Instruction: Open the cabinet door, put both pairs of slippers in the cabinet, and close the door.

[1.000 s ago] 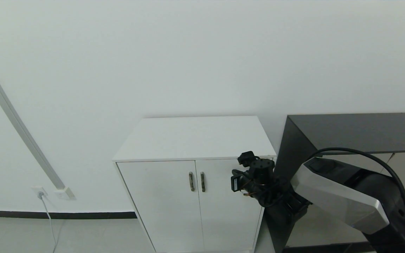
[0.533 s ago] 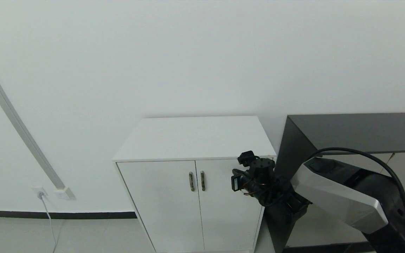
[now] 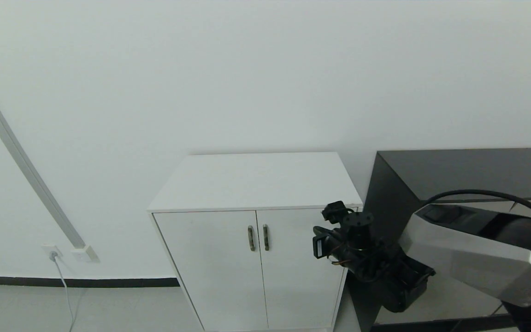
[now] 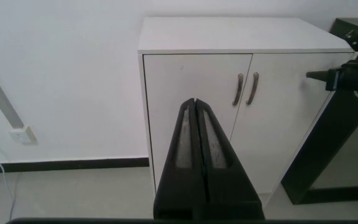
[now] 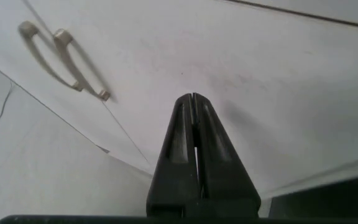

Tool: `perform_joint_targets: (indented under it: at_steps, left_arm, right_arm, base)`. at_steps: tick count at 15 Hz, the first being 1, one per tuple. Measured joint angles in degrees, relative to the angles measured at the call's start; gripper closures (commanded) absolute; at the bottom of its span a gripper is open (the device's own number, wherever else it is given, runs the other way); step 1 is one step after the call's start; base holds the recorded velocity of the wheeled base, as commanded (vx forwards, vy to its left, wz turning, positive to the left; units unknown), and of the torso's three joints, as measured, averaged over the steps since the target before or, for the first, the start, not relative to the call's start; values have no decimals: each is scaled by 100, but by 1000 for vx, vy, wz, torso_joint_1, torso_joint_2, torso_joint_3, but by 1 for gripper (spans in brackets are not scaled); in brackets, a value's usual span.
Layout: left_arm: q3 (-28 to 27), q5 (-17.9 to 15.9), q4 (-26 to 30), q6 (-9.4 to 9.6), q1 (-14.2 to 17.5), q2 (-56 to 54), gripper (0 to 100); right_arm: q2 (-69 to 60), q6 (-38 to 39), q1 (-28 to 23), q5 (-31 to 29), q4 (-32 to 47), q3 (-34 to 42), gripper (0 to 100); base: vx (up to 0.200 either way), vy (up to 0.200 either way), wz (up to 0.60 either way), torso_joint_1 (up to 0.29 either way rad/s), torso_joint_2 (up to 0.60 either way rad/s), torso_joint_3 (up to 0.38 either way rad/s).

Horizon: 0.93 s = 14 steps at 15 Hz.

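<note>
The white cabinet [image 3: 256,184] stands against the wall with both doors shut; its two metal handles [image 3: 258,238] meet at the centre seam. My right gripper [image 3: 317,242] is shut and hovers in front of the right door [image 3: 297,272], to the right of the handles. In the right wrist view its fingers [image 5: 193,98] are pressed together close to the door face, with the handles [image 5: 61,59] off to one side. My left gripper [image 4: 195,103] is shut and holds nothing, farther back from the left door [image 4: 191,106]. The right gripper [image 4: 325,76] also appears there, near the cabinet's right edge.
A dark low unit with glossy fronts [image 3: 454,170] adjoins the cabinet on the right. On the left wall are a slanted conduit [image 3: 16,152], a socket [image 3: 52,252] and a hanging cable [image 3: 67,290]. Bare floor [image 3: 76,309] lies left of the cabinet.
My right arm has shifted a little to the right and downward, carrying its shut gripper slightly away from the handles. The cabinet doors stay shut.
</note>
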Motion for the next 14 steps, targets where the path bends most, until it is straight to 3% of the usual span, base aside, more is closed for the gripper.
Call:
perform_joint_targets:
  at_steps: [5,8,14]
  left_arm:
    - [0,0,0,0,-5,0,100]
    - [0,1,0,2,-5,0,100]
    - [0,0,0,2,-2,0,100]
  right_arm:
    - [-1709,-22,-218,-986,-238,2100,100]
    - [-2676,-22,-955,-1969,-286,3099,100]
    - [-4415,-317,-2070,-2097,-323,4518,100]
  base:
    - [0,0,0,0,0,0]
    - [0,0,0,0,0,0]
    - [0,0,0,0,0,0]
